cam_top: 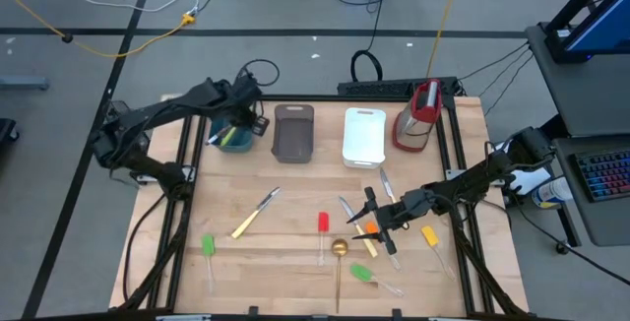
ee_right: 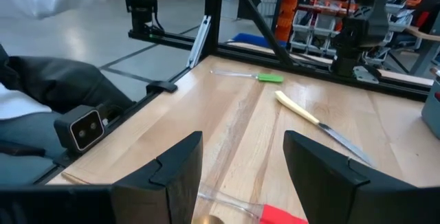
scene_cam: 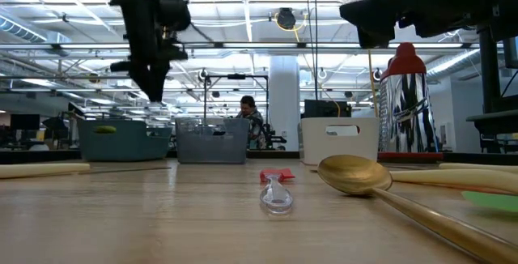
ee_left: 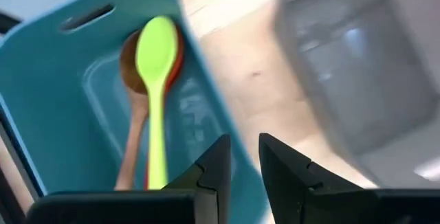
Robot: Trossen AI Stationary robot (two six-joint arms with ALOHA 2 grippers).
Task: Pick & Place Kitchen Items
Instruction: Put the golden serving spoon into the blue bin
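We are in a robotics lab: a wooden workbench point(cam_top: 295, 252) stands on grey concrete with loose cables point(cam_top: 128, 26) at the frame's top, ceiling trusses point(scene_cam: 267, 49) overhead, parts racks point(ee_right: 309, 11) upper right.

We see the left arm reaching across the table's far left, its left gripper point(cam_top: 239, 116) pointing downward with the fingers point(ee_left: 214, 165) a narrow gap apart (nothing between them). The right arm stretches in low from the right edge, and its right gripper point(cam_top: 379, 224) hovers near the table's middle with fingers point(ee_right: 180, 157) half open.
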